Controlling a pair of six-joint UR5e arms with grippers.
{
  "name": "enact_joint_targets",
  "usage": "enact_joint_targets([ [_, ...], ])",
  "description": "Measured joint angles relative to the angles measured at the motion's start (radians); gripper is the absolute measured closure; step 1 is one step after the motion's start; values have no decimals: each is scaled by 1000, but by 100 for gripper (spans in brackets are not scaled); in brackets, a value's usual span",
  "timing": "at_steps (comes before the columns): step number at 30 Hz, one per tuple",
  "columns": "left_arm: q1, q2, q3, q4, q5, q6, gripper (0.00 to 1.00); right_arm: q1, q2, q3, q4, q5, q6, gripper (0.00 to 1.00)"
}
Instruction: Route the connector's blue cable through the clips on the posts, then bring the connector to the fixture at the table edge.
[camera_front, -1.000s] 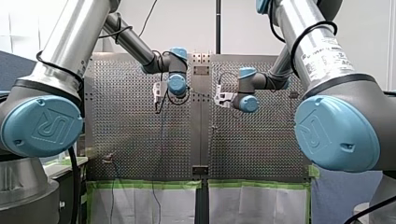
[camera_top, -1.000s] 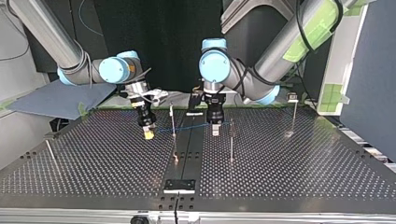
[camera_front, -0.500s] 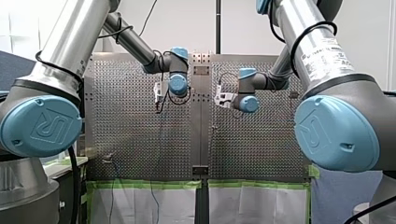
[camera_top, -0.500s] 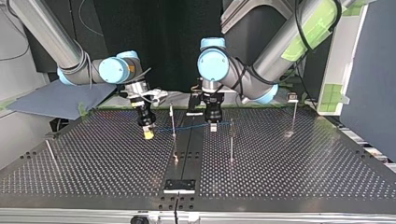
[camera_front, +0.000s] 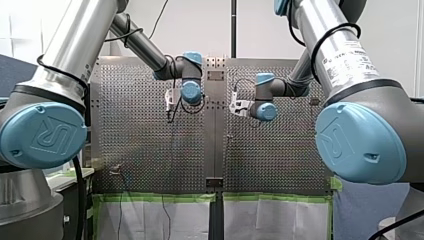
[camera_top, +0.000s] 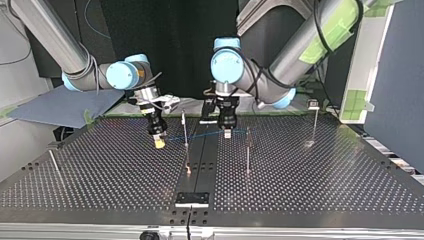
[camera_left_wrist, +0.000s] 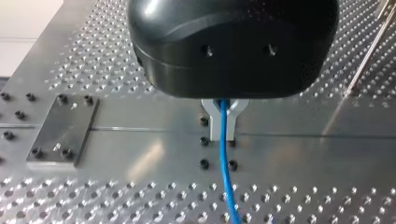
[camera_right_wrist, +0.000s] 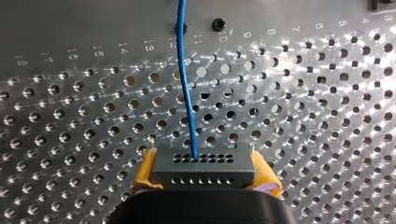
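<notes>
— Where's the connector (camera_right_wrist: 204, 167) just now?

— In the right gripper (camera_right_wrist: 204, 173). Through that arm's wrist camera it's a dark grey block with rows of small holes. The yellow pads (camera_right_wrist: 145, 169) pinch it, one on each side, and it hangs over the perforated bench (camera_top: 325, 190).

— And the blue cable (camera_right_wrist: 186, 84)?

— It comes out of the connector's upper row of holes and runs away across the bench. Seen from the far side of the bench, it stretches nearly level from the right gripper, past a thin post (camera_top: 185, 127), to the left gripper (camera_top: 227, 134). From there it goes on to the top of a second post (camera_top: 247, 150). Whether it sits in a clip on either post, I can't tell from here.

— Has the left gripper got hold of it?

— Looks so. Its wrist camera shows two metal fingers (camera_left_wrist: 215, 123) pressed in on the cable. The cable passes between them and carries on over the bench's plain centre strip.

— What about the fixture?

— A small black fixture (camera_top: 192, 199) sits at the bench's near edge in that far-side view, at the end of the centre strip. It is well apart from both grippers and the connector. There's also a right-hand post (camera_top: 315, 125) and a leaning left-hand post (camera_top: 54, 162) out toward the sides, neither near the cable.
</notes>
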Motion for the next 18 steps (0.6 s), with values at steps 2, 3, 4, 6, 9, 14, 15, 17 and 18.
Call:
enact_joint_targets([
  [2,-5,0,-13,14,5,1,100,0,0,1,11,0,-2,100],
  [3,-7,-1,-18,20,6,2,100,0,0,1,17,0,-3,100],
  [4,-10,-1,-24,27,8,2,100,0,0,1,25,0,-6,100],
  [6,-13,-4,-32,35,11,2,100,0,1,2,38,3,-14,100],
  [9,-18,-21,-38,40,14,3,100,0,2,10,60,15,-27,100],
  [14,-30,-60,-42,54,15,3,100,-3,2,35,70,40,-35,100],
  [15,-32,-67,-42,58,15,2,100,-4,2,40,69,44,-36,100],
  [17,-35,-78,-42,64,16,-1,100,-7,3,52,69,54,-40,100],
  [18,-36,-81,-42,66,15,-2,100,-8,3,57,67,57,-41,100],
])
